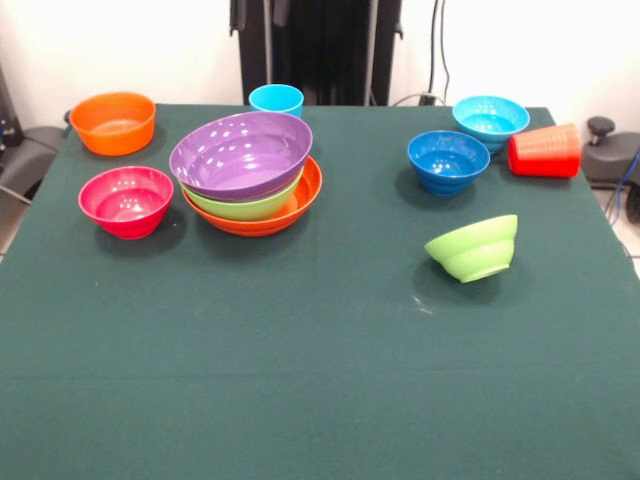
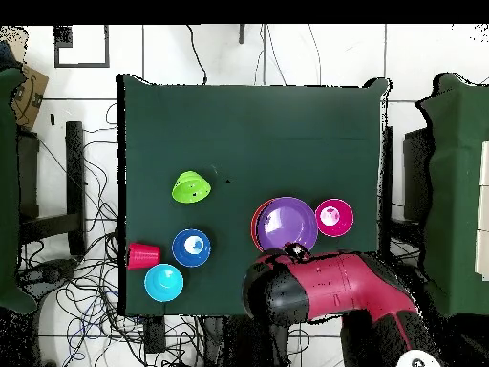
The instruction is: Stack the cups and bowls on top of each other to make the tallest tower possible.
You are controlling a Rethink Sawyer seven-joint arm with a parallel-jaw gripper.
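The tower point(image 1: 250, 172) is three nested wide bowls: purple point(image 2: 287, 224) on lime green on orange. A magenta-red bowl point(image 1: 126, 200) point(image 2: 333, 217) stands beside it. A small orange bowl point(image 1: 112, 122) and a light blue cup point(image 1: 276, 99) stand upright at the far edge. Across the table are a dark blue bowl point(image 1: 447, 160) point(image 2: 191, 247), a light blue bowl point(image 1: 490, 120) point(image 2: 163, 282), a red cup point(image 1: 545, 151) point(image 2: 143, 255) lying on its side, and a small lime green bowl point(image 1: 473, 248) point(image 2: 191, 187) tipped on its side. The red and black arm point(image 2: 329, 287) hangs over the table's edge by the tower; its gripper barely shows.
The green cloth table point(image 1: 300, 360) point(image 2: 248, 124) carries everything. In the overhead view the arm hides the orange bowl and the light blue cup. Cables and chairs lie around the table on the floor.
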